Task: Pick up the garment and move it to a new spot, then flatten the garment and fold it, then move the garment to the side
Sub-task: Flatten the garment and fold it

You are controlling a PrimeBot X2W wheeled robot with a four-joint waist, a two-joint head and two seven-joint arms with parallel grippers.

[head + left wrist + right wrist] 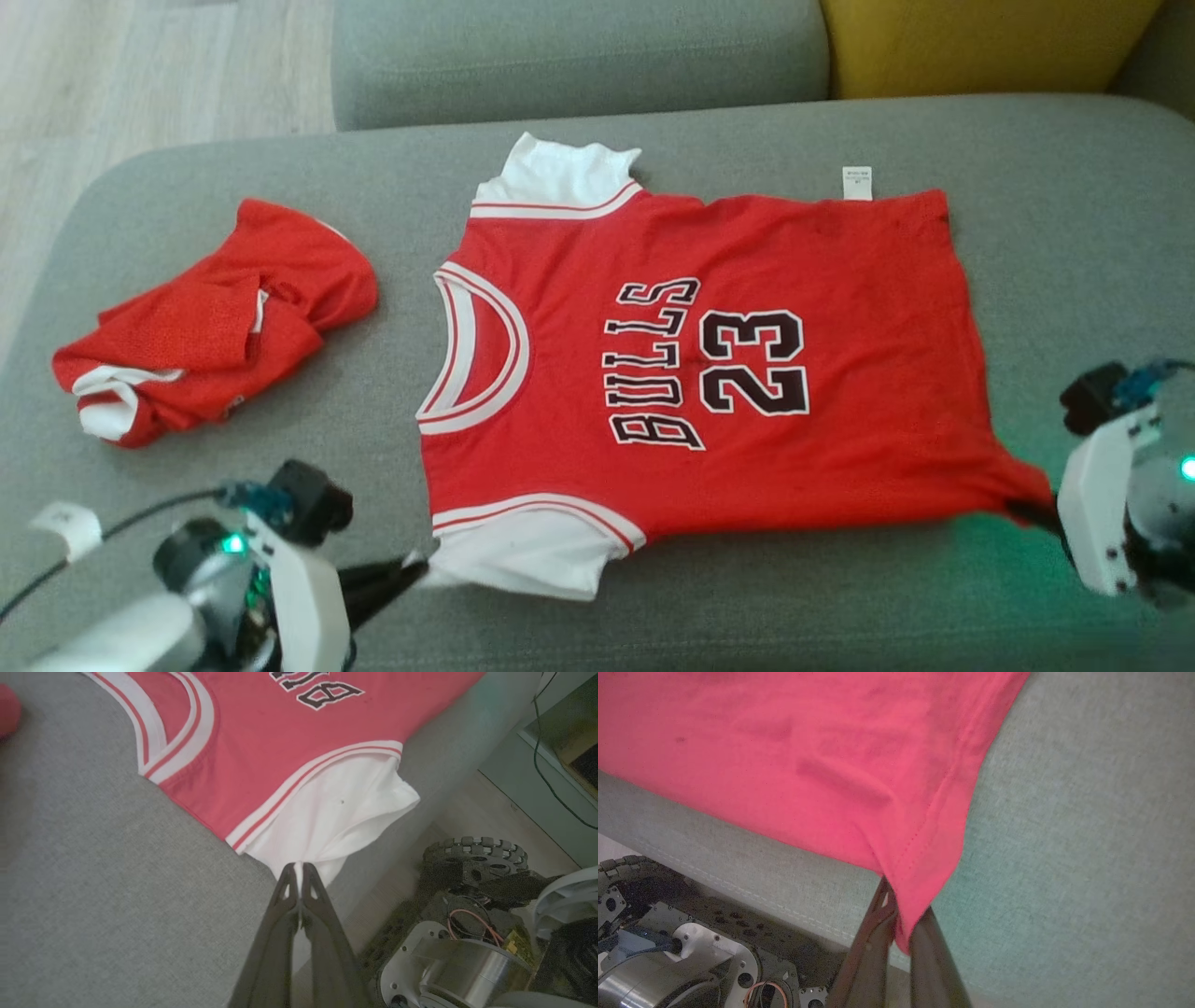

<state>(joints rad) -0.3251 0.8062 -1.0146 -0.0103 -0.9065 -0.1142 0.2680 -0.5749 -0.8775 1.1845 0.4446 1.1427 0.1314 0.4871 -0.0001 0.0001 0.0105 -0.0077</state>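
Two red garments on the one sofa [1074, 233]: one jersey [691, 373], one crumpled bundle [215, 317]. Two white sleeves [560, 173] on that jersey, one tag [856, 183]. Five letters [653, 364], two digits [754, 362] on the chest. Two grippers: left gripper [415, 565], right gripper [1027, 509]. One yellow cushion [980, 47]. One wheel [476, 851] in the left wrist view, one in the right.

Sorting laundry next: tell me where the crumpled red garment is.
The crumpled red garment lies on the sofa seat at the head view's left, apart from the spread jersey, near its collar.

Grey fabric sofa [1074, 233] — yellow cushion [980, 42] at its back (upper right) — beside pale wood floor [140, 75].
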